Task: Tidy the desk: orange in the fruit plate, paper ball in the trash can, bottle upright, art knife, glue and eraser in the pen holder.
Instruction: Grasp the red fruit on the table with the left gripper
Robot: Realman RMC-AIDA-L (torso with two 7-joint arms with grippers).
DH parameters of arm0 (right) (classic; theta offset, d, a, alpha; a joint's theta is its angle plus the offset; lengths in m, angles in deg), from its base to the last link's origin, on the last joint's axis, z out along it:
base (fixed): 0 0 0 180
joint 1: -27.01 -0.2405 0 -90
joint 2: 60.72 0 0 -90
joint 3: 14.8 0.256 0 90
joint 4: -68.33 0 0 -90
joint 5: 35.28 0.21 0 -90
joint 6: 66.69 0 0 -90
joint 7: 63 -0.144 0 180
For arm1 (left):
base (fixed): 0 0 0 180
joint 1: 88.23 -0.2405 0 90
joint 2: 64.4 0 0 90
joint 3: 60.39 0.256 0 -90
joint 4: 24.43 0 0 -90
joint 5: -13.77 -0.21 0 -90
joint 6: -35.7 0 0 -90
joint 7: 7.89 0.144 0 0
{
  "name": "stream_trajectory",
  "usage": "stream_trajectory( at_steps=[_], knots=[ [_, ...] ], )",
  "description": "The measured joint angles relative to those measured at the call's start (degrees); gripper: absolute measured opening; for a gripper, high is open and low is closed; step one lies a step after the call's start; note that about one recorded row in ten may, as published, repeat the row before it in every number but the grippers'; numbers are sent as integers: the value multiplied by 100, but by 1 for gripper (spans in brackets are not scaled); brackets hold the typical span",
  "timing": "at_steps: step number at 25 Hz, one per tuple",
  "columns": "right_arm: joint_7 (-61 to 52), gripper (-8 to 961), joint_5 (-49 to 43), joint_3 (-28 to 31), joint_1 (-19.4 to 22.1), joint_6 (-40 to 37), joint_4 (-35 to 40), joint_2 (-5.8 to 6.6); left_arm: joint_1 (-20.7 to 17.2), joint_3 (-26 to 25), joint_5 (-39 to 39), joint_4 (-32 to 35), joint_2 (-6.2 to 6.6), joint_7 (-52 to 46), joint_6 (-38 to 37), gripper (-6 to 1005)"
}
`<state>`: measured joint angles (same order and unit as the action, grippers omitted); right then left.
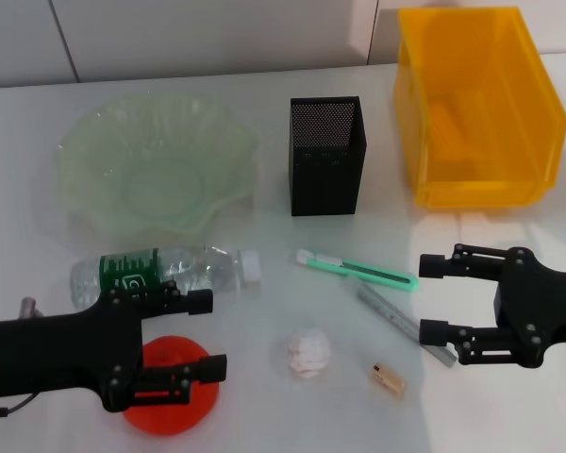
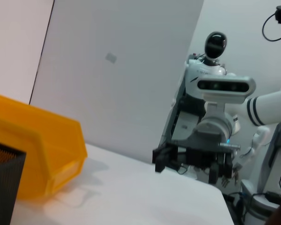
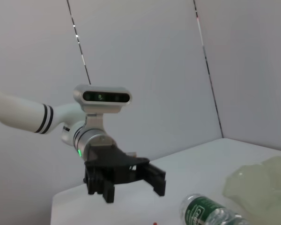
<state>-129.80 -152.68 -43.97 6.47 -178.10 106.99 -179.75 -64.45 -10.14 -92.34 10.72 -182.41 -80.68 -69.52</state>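
Clear plastic catches the eye first: one bottle [image 1: 165, 272] lies on its side on the white table [image 1: 264, 396], long axis running left to right, white cap toward the robot's right, green label toward its left. Just beyond it sits one pale green fruit plate [image 1: 157, 168]. One black mesh pen holder [image 1: 327, 156] stands upright near the middle, and one yellow trash can [image 1: 477, 106] stands at the far right.

One green-handled art knife [image 1: 357, 271] lies slanted, its pale tip toward the bottle cap. A grey glue stick [image 1: 404, 325] lies beside it, angled down toward the right gripper. One white paper ball [image 1: 307, 352] rests in front of the knife, and one tan eraser [image 1: 388, 378] lies near it on the right.

One orange [image 1: 171, 387] sits at the near left. The left gripper [image 1: 205, 333] hangs over it with fingers spread wide, one finger [image 1: 184, 302] by the bottle's label; whether anything is touched I cannot tell. The right gripper [image 1: 432, 298] hovers at the near right, fingers wide apart, gripping nothing, its lower finger [image 1: 457, 335] over the glue stick's end.
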Motion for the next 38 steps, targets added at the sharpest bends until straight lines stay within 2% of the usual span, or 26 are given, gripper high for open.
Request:
stream_trajectory(
  at_steps=[4, 9, 14, 19, 26, 38],
  knots=[
    [15, 772, 50, 0, 77, -3, 40, -14, -334, -86, -90, 39, 7, 396, 117, 722],
    [18, 772, 51, 0, 106, -4, 47, -11, -453, -98, -194, -15, 11, 509, 393, 712],
    [125, 772, 51, 0, 117, -4, 16, -12, -471, -97, -516, -65, -14, 464, 791, 702],
    [162, 772, 51, -1, 144, -4, 3, -20, -421, -94, -550, -263, -8, 477, 1045, 571],
    [165, 772, 51, -13, 148, -3, 1, -23, -427, -53, -551, -241, -7, 508, 1129, 576],
    [168, 771, 50, -58, 102, -7, -8, -32, -591, -131, -567, -192, 64, 682, 1055, 554]
  ],
)
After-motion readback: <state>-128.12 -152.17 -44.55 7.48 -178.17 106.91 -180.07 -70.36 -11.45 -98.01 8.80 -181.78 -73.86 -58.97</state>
